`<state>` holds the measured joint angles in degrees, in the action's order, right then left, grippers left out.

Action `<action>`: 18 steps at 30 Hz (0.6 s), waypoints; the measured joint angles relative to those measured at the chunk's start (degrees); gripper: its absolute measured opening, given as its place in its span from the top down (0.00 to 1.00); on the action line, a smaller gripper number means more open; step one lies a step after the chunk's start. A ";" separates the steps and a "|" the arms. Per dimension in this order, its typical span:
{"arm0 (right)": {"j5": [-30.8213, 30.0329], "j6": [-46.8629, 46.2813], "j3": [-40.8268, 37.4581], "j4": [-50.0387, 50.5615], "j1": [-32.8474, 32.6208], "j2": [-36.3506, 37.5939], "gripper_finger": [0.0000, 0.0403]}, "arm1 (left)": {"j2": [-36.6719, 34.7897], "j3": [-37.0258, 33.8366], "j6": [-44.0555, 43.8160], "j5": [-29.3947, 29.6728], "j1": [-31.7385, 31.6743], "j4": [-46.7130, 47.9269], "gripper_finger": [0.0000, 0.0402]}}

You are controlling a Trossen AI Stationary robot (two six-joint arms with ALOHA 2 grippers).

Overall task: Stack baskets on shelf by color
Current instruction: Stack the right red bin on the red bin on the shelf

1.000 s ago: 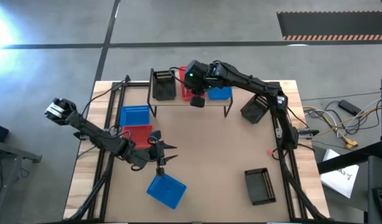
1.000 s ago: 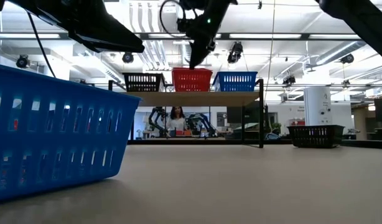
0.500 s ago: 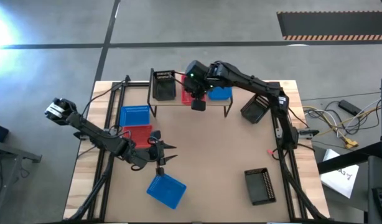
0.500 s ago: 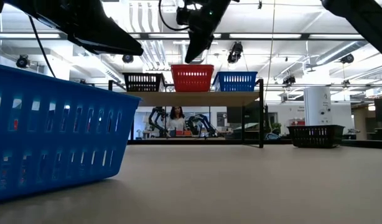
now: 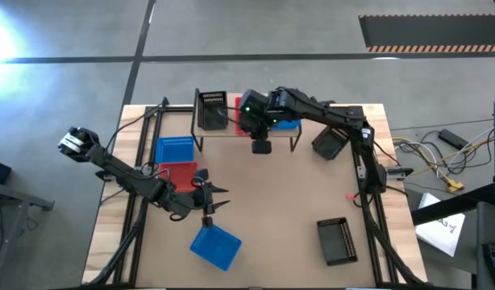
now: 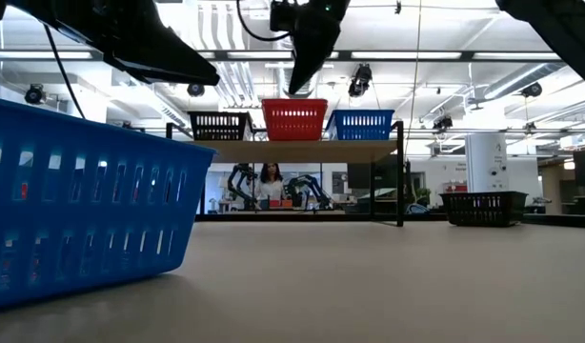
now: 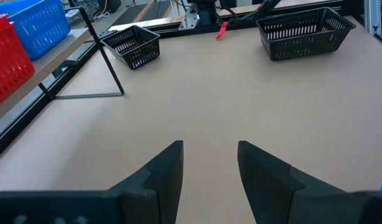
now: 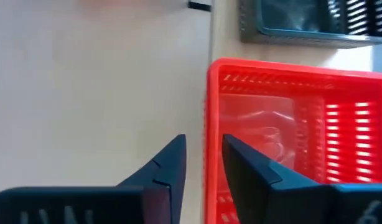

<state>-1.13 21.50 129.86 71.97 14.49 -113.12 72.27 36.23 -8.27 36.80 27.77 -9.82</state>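
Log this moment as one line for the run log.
right gripper: open, above red basket on shelf | left gripper: open, waiting near blue basket | shelf row: black, red, blue

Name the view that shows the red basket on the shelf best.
The right wrist view: the red basket takes up its lower right, open top and slots clear. The low view shows one side on the shelf; the high view hides most under the arm; the left wrist shows only part.

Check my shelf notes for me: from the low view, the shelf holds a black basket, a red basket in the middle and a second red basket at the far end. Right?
Not quite. The low view shows the shelf holding a black basket, a red basket in the middle, and a blue basket at the far end, not a second red one.
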 joint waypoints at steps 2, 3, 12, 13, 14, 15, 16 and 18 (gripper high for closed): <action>-3.88 0.06 0.00 -0.28 -0.45 -0.39 0.74 | 0.00 0.00 0.00 0.00 0.00 0.01 0.66; -6.29 0.04 0.00 -0.36 -0.62 -0.78 0.72 | 0.00 0.00 0.00 0.00 0.00 0.02 0.66; -9.36 0.16 -0.15 -0.26 -0.42 -1.10 0.64 | 0.00 0.00 -0.02 0.04 0.00 0.04 0.66; -9.28 0.20 -0.17 -0.24 -0.33 -1.10 0.65 | 0.00 0.00 -0.02 0.04 0.00 0.04 0.66; -9.10 0.22 -0.20 -0.25 -0.24 -1.15 0.65 | 0.00 0.00 -0.02 0.04 0.00 0.02 0.66; -8.96 0.21 -0.20 -0.28 -0.20 -1.38 0.66 | 0.00 0.00 -0.03 0.05 0.01 0.02 0.66; -8.96 0.21 -0.20 -0.24 0.00 -1.52 0.66 | 0.00 0.00 -0.02 0.07 0.02 -0.01 0.66; -8.93 0.28 -0.20 -0.29 0.53 -2.15 0.68 | 0.00 0.00 -0.02 0.07 0.02 -0.05 0.66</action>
<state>-10.07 21.77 129.66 71.68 15.01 -115.27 72.27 36.23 -8.29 36.86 27.79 -9.87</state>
